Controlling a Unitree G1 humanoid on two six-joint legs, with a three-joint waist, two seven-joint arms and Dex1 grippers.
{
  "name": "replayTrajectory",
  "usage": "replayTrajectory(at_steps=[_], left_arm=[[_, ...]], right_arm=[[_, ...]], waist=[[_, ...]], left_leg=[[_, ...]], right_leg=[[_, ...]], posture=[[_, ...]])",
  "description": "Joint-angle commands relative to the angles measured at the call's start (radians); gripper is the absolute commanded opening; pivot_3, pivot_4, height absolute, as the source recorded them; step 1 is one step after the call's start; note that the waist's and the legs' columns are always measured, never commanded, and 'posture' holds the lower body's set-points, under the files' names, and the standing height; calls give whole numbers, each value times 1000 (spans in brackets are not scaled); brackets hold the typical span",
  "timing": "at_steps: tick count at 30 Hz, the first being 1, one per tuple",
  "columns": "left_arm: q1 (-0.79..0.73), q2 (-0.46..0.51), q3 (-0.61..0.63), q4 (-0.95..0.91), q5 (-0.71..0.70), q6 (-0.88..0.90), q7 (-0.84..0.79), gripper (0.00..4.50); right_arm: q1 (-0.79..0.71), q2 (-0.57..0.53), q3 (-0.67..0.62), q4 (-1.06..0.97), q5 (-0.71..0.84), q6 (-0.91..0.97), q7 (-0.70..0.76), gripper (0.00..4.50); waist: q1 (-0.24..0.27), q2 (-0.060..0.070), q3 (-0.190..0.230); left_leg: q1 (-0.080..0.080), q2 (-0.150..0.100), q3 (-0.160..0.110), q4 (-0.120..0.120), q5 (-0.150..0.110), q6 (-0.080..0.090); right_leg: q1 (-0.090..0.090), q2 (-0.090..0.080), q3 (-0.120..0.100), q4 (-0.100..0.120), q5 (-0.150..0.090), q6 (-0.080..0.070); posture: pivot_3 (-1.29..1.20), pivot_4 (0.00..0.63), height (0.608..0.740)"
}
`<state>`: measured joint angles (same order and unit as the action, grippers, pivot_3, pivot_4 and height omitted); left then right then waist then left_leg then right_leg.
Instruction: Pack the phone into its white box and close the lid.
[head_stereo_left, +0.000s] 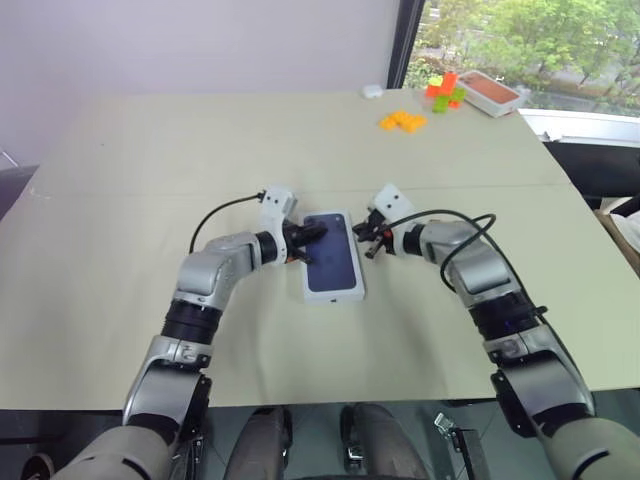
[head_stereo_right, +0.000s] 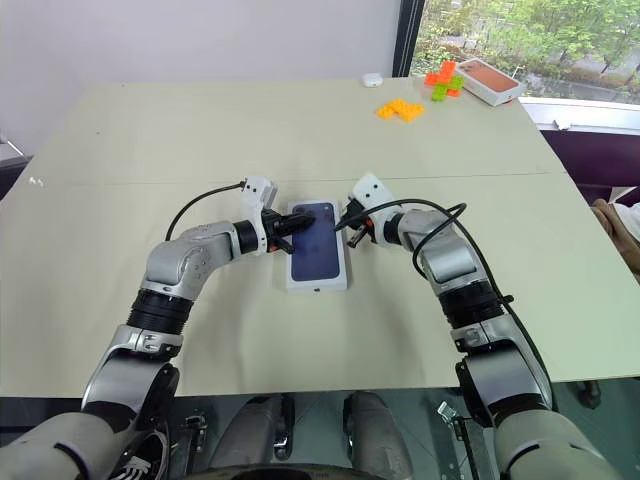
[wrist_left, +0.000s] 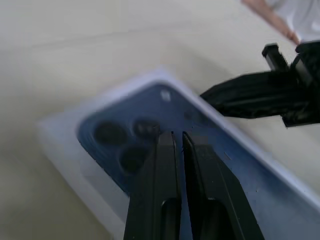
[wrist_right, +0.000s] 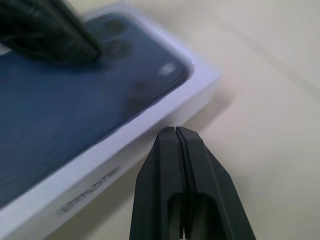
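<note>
A wide beige table stood before a window, with orange and green blocks and an orange-topped box at its far edge. The lid, its blue phone picture facing up, lay at the table's middle. The left gripper rested over its far corner, fingers pressed together. The right gripper was beside the lid's right edge, fingers also pressed together, holding nothing.
</note>
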<state>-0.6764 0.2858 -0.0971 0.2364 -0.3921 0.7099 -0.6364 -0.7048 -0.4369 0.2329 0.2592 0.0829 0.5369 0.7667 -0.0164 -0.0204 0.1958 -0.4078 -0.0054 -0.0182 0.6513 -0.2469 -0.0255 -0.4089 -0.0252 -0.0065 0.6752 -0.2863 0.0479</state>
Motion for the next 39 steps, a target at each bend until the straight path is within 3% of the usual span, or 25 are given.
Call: replayTrajectory(at_steps=[1, 8, 12, 21, 27, 32, 39], left_arm=[[38, 30, -24, -19, 34, 29, -10, 292], [99, 72, -20, -135, 8, 74, -48, 292], [96, 56, 8, -162, -21, 98, -42, 292], [10, -14, 55, -70, 8, 11, 11, 292], [89, 4, 14, -138, 10, 18, -25, 292], [188, 90, -34, -242, -16, 97, -110, 292], [226, 131, 34, -359, -90, 105, -151, 292]], right_arm=[[17, -19, 22, -96, 11, 17, 61, 32], [-43, -27, -48, -57, -17, -39, -18, 32], [-108, 25, -129, -41, 58, 1, -51, 32], [-61, 66, -25, 6, -14, -15, -53, 32], [70, -26, 75, -85, -29, -18, 94, 32], [98, -66, 13, -249, 92, 83, 189, 32], [123, -125, -23, -371, 222, 190, 308, 32]], waist=[[0, 0, 0], [0, 0, 0], [3, 0, 0], [4, 0, 0], [4, 1, -1], [-3, 1, -1], [4, 1, -1]], left_leg=[[1, 0, 0, 0, 0, 0], [4, 0, 0, 1, 1, -1], [4, 0, 0, 3, 1, -1], [0, -1, 0, 5, 1, -1], [1, 0, 0, 5, 0, -1], [6, 0, 0, 4, 0, -1], [10, 0, -1, 4, 0, -1]], right_leg=[[0, 0, 0, 0, 0, 0], [1, 0, 1, 6, 0, 0], [2, 0, 1, 7, 0, -1], [-1, 0, 1, 6, 0, -1], [0, 0, 1, 6, 0, 0], [5, 0, 1, 6, 0, 0], [9, -1, 1, 5, 0, -1]], posture=[[0, 150, 740], [0, 150, 740], [0, 150, 740], [0, 150, 740], [0, 150, 740], [0, 150, 740], [0, 150, 740]])
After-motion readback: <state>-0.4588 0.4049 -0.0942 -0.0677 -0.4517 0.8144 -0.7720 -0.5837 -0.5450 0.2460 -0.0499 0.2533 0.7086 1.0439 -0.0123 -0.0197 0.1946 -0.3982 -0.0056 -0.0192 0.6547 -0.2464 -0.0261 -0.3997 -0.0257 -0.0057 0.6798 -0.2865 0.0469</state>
